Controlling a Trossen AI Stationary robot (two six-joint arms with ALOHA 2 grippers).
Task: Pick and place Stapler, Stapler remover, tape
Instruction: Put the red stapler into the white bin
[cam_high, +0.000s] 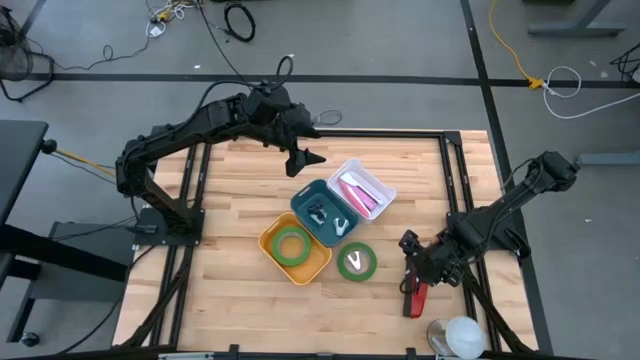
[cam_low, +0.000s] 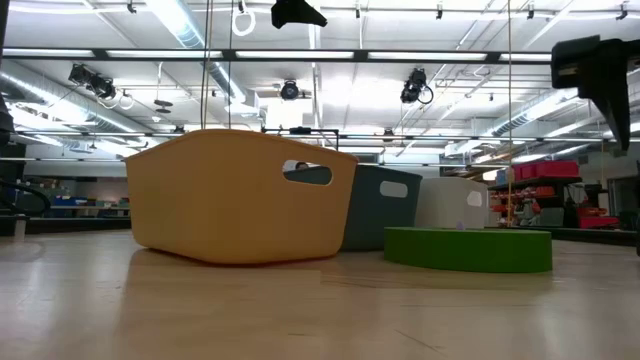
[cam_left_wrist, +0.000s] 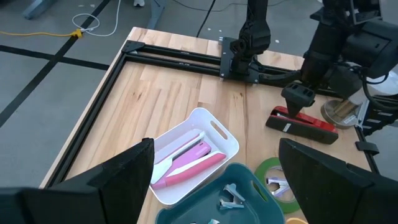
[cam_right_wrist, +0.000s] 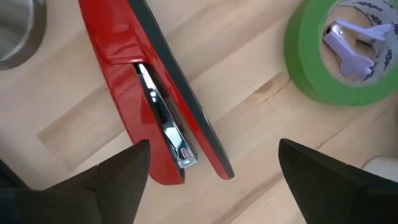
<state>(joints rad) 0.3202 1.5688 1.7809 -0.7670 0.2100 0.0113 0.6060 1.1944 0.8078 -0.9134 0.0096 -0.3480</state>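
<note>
A red stapler (cam_high: 413, 298) lies on the table near the right front, its metal staple channel (cam_right_wrist: 163, 118) showing. My right gripper (cam_high: 410, 250) hangs open just above its far end, pointing down, a finger on either side and clear of it. A green tape roll (cam_high: 356, 262) lies flat on the table with a lilac staple remover (cam_right_wrist: 351, 43) inside its ring. My left gripper (cam_high: 305, 160) waits open, high over the table's far middle, empty.
Three bins stand at the middle. The yellow one (cam_high: 294, 247) holds a green tape roll, the teal one (cam_high: 325, 212) staple removers, and the white one (cam_high: 361, 190) pink and white staplers. A metal cup (cam_high: 455, 335) stands at the near right corner.
</note>
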